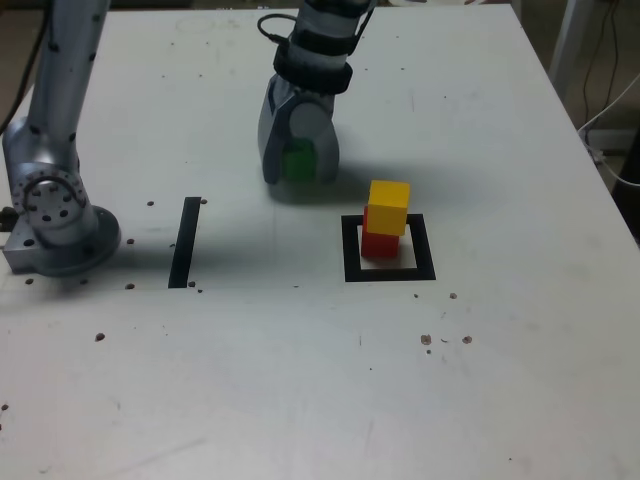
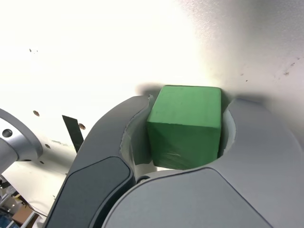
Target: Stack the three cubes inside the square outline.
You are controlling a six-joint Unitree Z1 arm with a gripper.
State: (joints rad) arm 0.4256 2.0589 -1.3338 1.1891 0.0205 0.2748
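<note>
1. Gripping the green cube (image 2: pixel 185 126), the gripper (image 1: pixel 298 160) has both jaws against its sides on the table (image 1: pixel 300 380).
2. Yellow cube (image 1: pixel 389 205) sits on the red cube (image 1: pixel 379 240) inside the square outline (image 1: pixel 350 250).

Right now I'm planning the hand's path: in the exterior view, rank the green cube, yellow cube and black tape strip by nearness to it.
1. Green cube, between the hand's jaws.
2. Yellow cube, on that view's right, atop the red cube.
3. Black tape strip, on its left.
</note>
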